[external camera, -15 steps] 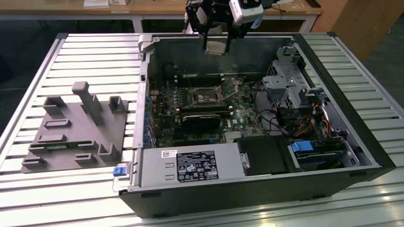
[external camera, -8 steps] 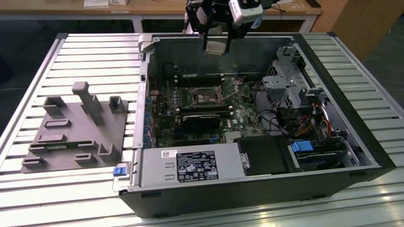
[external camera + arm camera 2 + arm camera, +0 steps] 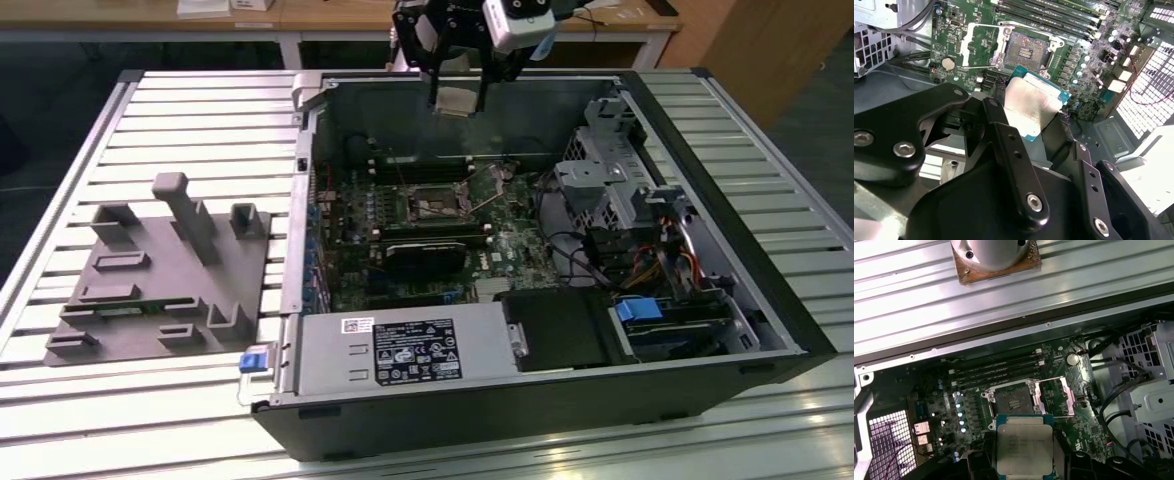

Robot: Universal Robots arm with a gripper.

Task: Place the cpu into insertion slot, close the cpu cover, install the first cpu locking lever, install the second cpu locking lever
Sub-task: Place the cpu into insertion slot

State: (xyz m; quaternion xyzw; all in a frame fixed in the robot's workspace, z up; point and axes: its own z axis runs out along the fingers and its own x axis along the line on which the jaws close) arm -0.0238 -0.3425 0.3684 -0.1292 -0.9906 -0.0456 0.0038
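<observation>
Cpu (image 3: 1024, 447) clamped in gripper (image 3: 1031, 125) hangs above insertion slot (image 3: 1013, 401) inside computer case (image 3: 534, 415).

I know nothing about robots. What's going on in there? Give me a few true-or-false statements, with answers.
1. The gripper holds the cpu. True.
2. The cpu sits in the insertion slot. False: the slot is empty, and the cpu is held in the air above the board.
3. The cpu cover is closed. False: it is swung open and lies beside the slot.
4. The computer case is open, with its green circuit board showing. True.
</observation>
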